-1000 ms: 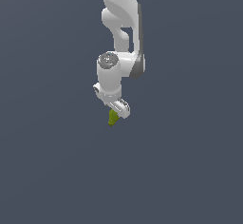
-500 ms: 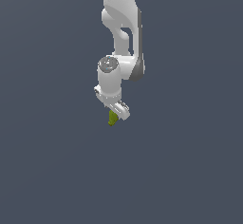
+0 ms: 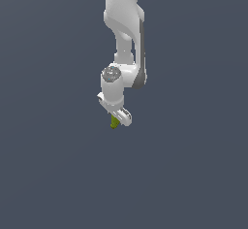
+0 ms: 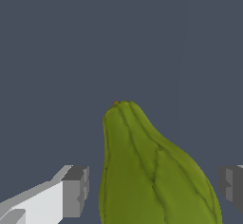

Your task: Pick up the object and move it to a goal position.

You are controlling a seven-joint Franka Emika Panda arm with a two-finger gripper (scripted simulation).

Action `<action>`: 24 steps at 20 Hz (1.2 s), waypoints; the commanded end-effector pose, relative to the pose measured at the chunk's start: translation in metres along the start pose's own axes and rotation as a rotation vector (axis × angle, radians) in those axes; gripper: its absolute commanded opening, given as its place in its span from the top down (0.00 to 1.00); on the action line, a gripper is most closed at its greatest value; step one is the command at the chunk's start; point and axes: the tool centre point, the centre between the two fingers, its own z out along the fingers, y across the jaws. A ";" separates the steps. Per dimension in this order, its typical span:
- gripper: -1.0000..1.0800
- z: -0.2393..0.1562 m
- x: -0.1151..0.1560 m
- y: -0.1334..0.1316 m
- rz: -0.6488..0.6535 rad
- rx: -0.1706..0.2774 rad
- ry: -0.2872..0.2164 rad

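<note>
Object [image 3: 114,122] rests on the floor between the open fingers of the gripper [image 3: 116,121], not yet pinched or lifted. Close the fingers on it, then lift it smoothly, keeping the squeeze firm, so it doesn't slip.

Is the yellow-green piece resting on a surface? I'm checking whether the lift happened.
Yes. In the exterior view the object still rests on the plain dark floor just under the gripper, and the lift has not happened yet.
</note>
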 end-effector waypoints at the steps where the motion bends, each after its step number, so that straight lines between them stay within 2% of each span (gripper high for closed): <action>1: 1.00 0.001 0.000 0.000 0.000 0.001 0.001; 15: 1.00 -0.004 0.002 0.000 -0.001 0.002 0.001; 24: 1.00 -0.049 0.018 0.013 0.000 0.002 0.001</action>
